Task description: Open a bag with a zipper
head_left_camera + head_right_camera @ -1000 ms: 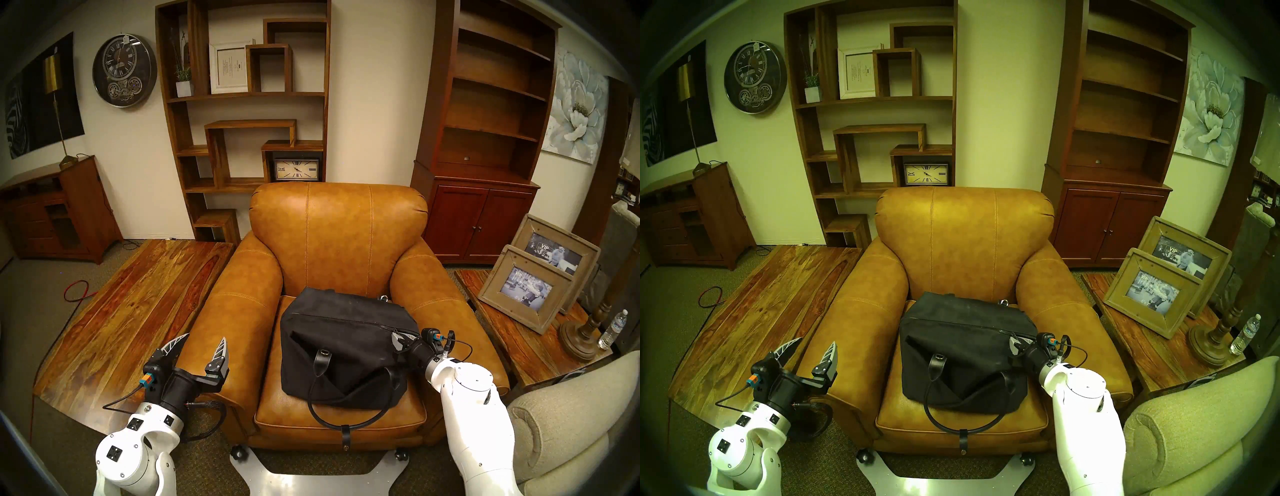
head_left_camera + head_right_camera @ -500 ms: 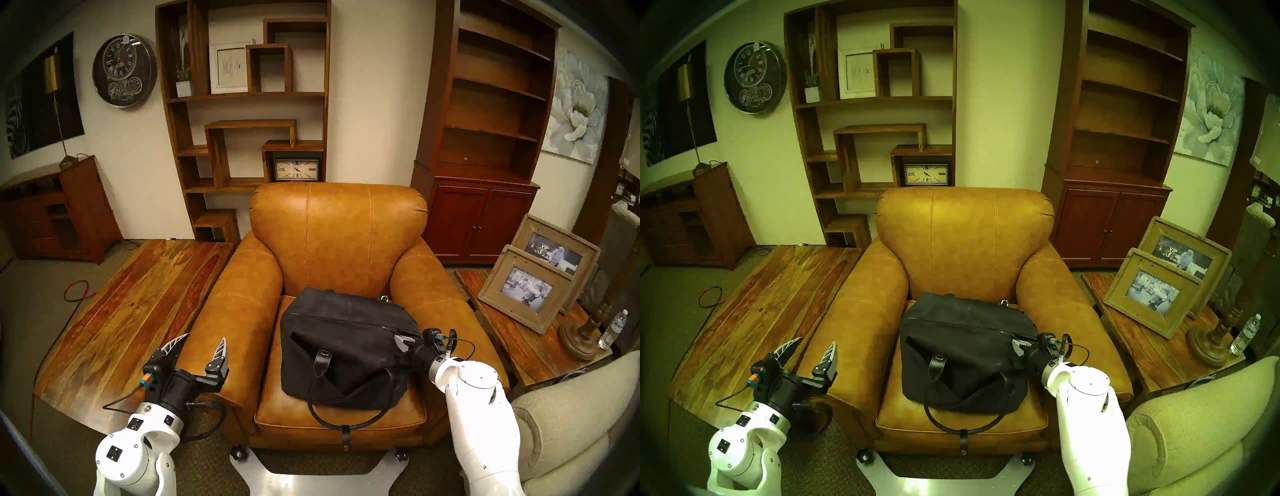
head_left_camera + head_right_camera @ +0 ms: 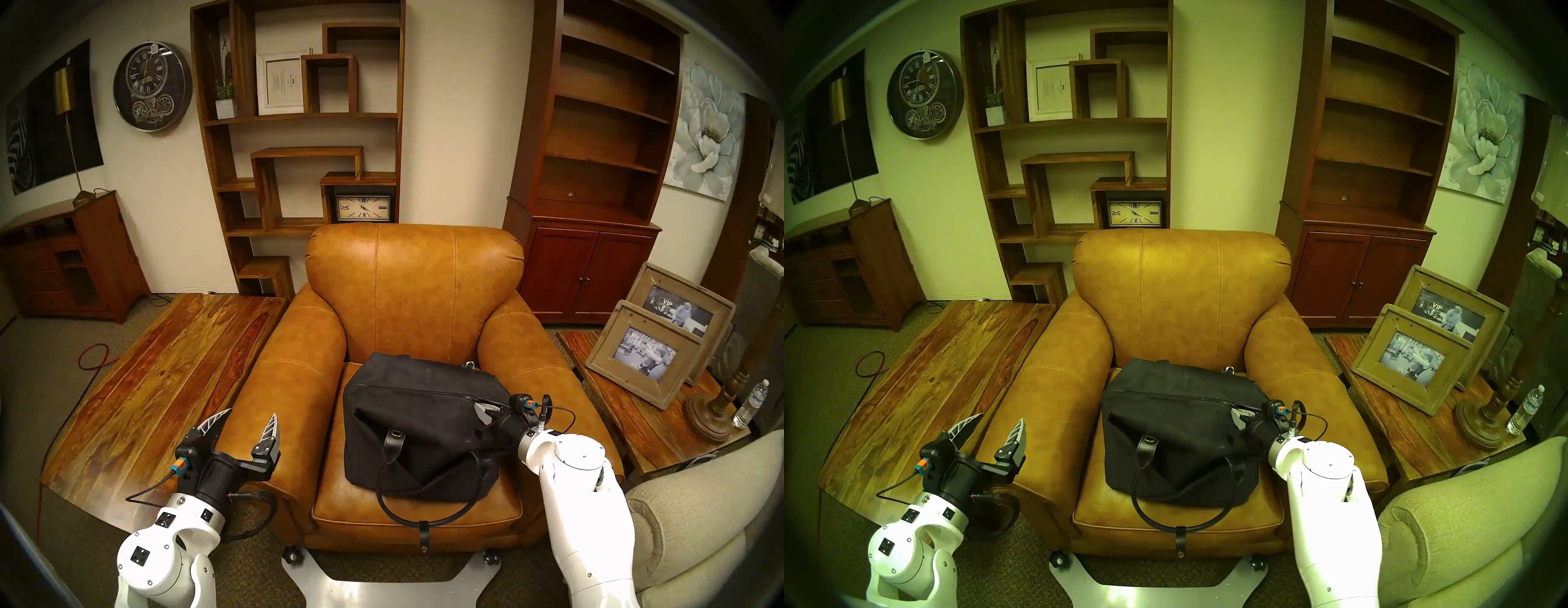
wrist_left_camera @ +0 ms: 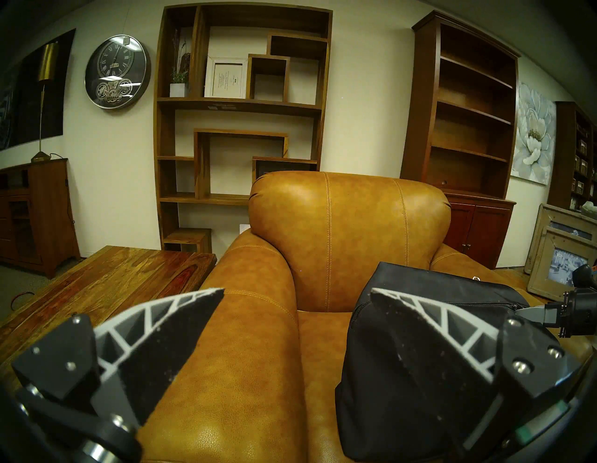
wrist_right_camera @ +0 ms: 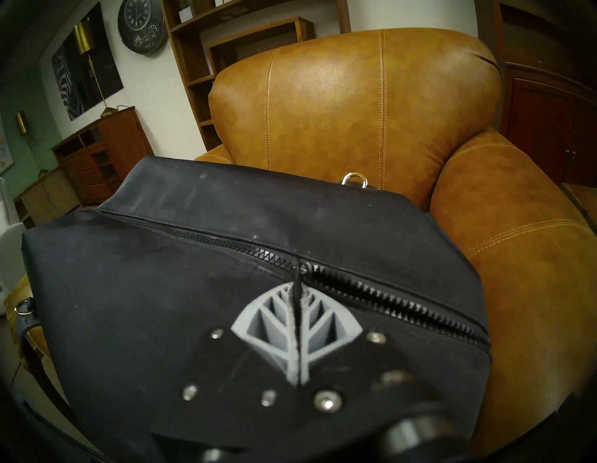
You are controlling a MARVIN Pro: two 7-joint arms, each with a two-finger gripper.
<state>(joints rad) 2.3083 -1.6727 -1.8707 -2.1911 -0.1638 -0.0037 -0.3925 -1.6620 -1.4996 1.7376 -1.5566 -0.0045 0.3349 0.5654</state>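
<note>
Right gripper (image 5: 298,292) is pinching the zipper pull (image 5: 298,276) at the right end of the black duffel bag (image 3: 420,424), which is sitting on the tan leather armchair (image 3: 415,288). Best to be drawing leftward along the zipper (image 5: 200,237), low and steady. Left gripper (image 3: 246,424) is hanging open, well apart.

Zipper (image 5: 371,292) pull's lost between the pressed-together fingers (image 5: 274,318); bag (image 5: 161,307) bottom cut off, wrist hardware blurred.

One black bag (image 3: 424,429) with one zipper (image 5: 371,291) on one tan armchair (image 3: 415,288); two end effectors, left end effector (image 3: 246,418) and right end effector (image 3: 481,414); two clocks; two wooden picture frames beyond the right end effector; one water bottle (image 3: 750,403)
</note>
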